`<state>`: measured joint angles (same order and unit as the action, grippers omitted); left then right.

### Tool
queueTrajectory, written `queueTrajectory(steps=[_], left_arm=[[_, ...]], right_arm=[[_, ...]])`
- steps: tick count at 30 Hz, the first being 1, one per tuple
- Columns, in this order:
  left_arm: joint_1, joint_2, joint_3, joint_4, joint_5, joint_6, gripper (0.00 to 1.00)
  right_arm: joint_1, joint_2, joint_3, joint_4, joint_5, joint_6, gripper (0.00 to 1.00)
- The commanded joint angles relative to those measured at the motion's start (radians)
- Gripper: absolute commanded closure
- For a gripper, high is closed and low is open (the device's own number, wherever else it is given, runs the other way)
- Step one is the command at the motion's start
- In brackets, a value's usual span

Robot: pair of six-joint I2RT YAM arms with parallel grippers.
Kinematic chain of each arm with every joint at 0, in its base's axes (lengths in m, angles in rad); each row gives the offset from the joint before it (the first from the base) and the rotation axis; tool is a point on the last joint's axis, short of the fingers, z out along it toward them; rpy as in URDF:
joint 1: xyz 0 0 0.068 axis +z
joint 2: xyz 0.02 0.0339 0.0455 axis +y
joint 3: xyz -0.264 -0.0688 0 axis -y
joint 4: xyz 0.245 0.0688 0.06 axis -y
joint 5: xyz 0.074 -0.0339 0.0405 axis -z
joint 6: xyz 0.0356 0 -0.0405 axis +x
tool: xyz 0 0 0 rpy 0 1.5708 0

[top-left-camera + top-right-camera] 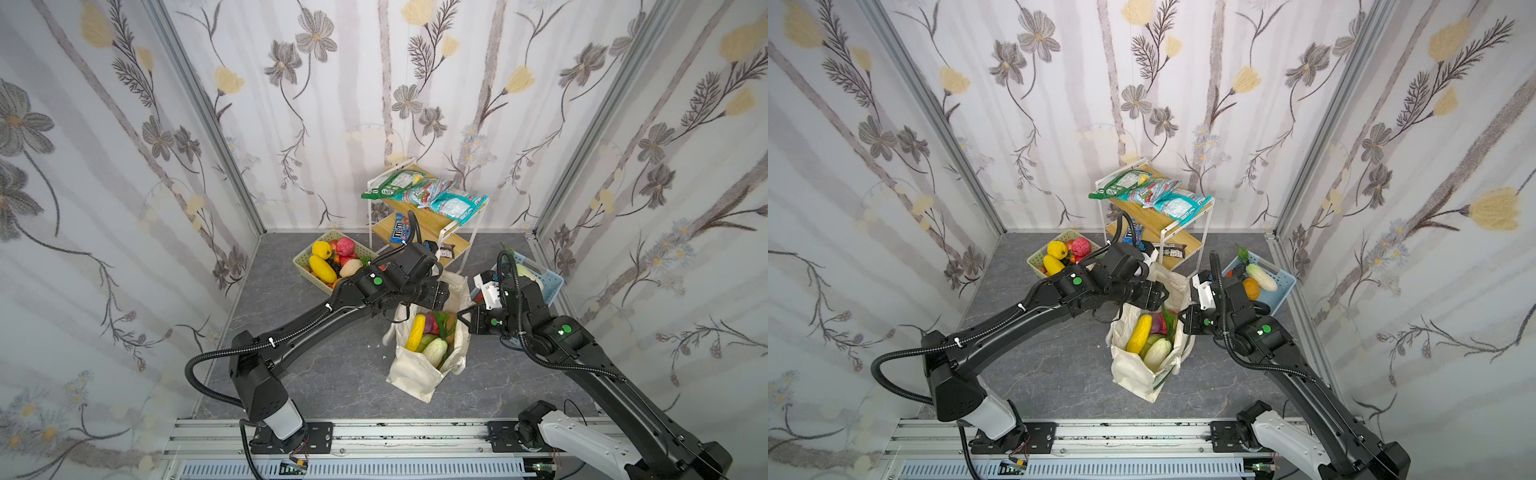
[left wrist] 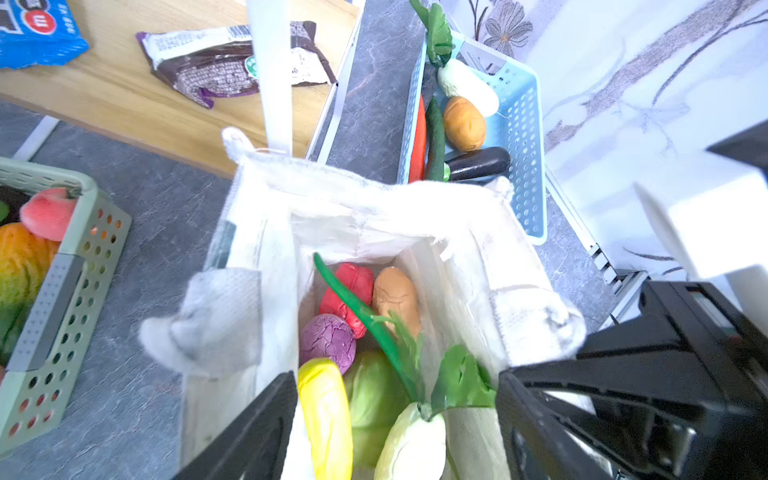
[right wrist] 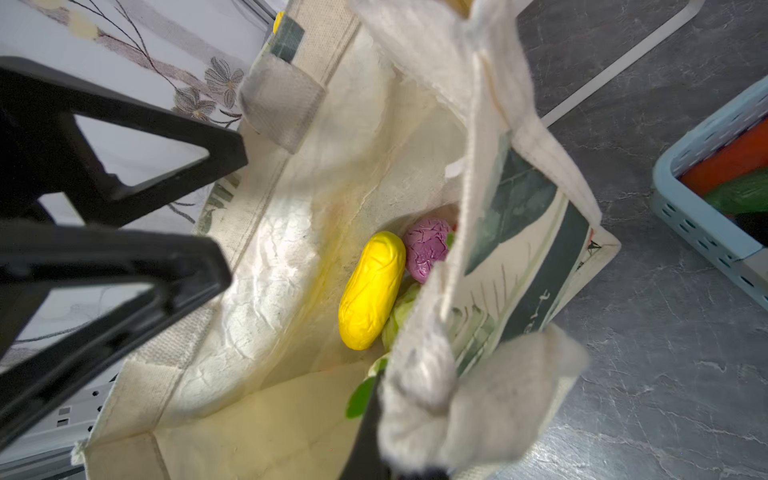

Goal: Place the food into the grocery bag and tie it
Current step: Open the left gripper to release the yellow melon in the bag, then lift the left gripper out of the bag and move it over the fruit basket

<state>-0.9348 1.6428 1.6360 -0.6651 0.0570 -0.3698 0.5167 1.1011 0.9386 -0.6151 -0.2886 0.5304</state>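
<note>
The cream grocery bag stands open mid-floor. Food fills it: yellow corn, a purple cabbage, a green cabbage, a pale cabbage, a red pepper. My left gripper hovers open over the bag's far rim, with only the bagged food showing between its fingers. My right gripper is shut on the bag's white handle at the right rim, which it holds up.
A pale green basket with more toy fruit stands back left of the bag. A light blue basket with vegetables stands back right. A white two-tier shelf with snack packets stands behind the bag, close to my left arm.
</note>
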Motion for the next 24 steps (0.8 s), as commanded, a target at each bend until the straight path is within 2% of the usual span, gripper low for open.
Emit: queueTrajectory(steps=[1, 6, 12, 19, 24], left_arm=[[0.003, 0.019, -0.004, 0.0, 0.017, -0.001, 0.23], [0.013, -0.018, -0.016, 0.004, -0.006, 0.003, 0.22], [0.069, -0.08, -0.007, -0.021, -0.05, 0.036, 0.22], [0.2, -0.13, -0.041, -0.048, -0.174, 0.064, 0.22], [0.312, -0.137, -0.073, -0.033, -0.212, 0.06, 0.22]], right_arm=[[-0.001, -0.001, 0.003, 0.013, 0.031, -0.008, 0.98], [0.0, -0.01, -0.009, 0.013, 0.037, -0.007, 0.98], [0.0, -0.011, -0.013, 0.014, 0.037, -0.007, 0.98], [0.0, -0.019, -0.017, 0.014, 0.037, -0.006, 0.98], [0.0, -0.02, -0.017, 0.014, 0.037, -0.005, 0.98]])
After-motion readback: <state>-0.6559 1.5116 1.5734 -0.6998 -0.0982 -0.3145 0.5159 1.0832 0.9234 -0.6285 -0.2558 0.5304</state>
